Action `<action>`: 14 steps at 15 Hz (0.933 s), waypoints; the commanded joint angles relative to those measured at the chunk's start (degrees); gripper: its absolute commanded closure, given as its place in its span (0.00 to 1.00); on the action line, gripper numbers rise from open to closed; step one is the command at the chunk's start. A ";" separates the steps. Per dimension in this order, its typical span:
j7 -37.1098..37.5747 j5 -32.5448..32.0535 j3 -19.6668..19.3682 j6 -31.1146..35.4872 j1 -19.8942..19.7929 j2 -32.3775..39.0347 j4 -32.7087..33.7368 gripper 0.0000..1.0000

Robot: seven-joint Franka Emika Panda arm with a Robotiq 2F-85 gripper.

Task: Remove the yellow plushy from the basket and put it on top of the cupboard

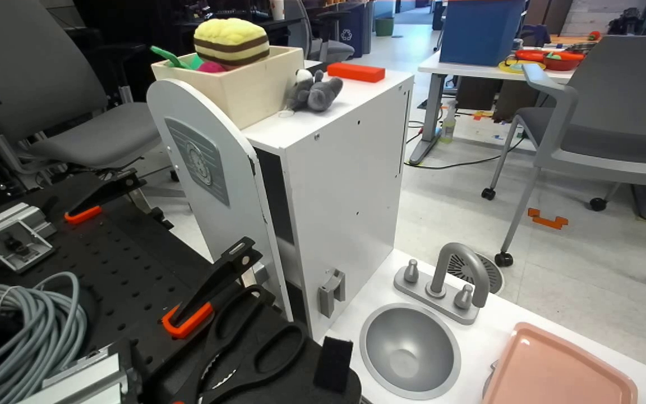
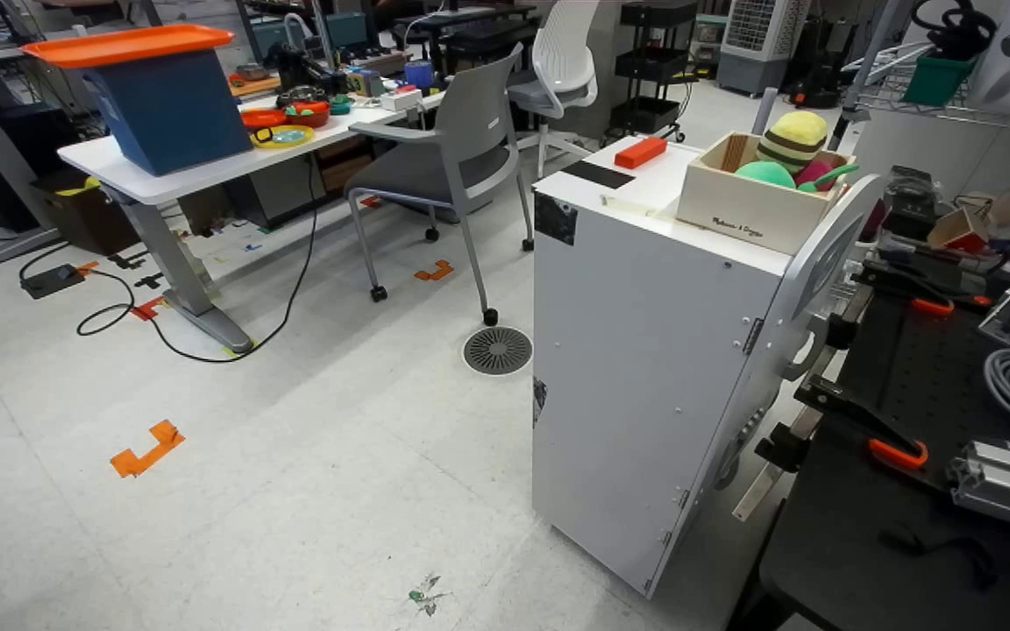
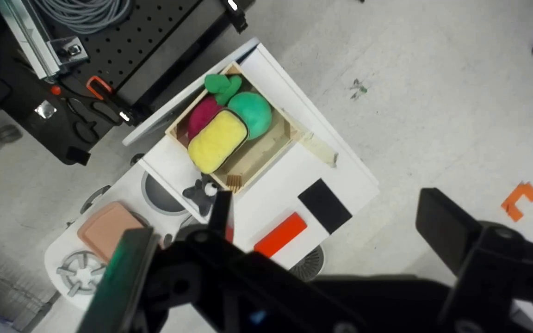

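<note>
Plushy [image 3: 218, 141]: in the basket [image 2: 746, 206], most of it above the rim in both exterior views, brown stripes round its side.
Underside: hidden by a green toy [image 2: 765, 173] and a magenta toy [image 2: 814, 173] in an exterior view; what it rests on is unclear.
Rim: partly lost behind the plushy in the wrist view.
Cupboard [image 1: 345, 179]: beneath the basket, its curved panel [image 1: 247, 191] partly masked by a black clamp [image 1: 226, 270].
Gripper [image 3: 326, 206]: fingers spread wide apart, lower parts cut off by the wrist view's bottom edge.
Long axis: lower left to upper right in the wrist view, yellow face upward; front end cannot be told.
</note>
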 commanded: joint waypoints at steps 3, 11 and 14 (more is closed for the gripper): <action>-14.07 5.61 -2.37 -10.59 0.45 0.28 1.09 0.00; -14.03 2.62 -2.15 -5.80 0.17 0.40 -0.19 0.00; -15.01 1.27 -2.31 -4.93 0.16 1.60 0.33 0.00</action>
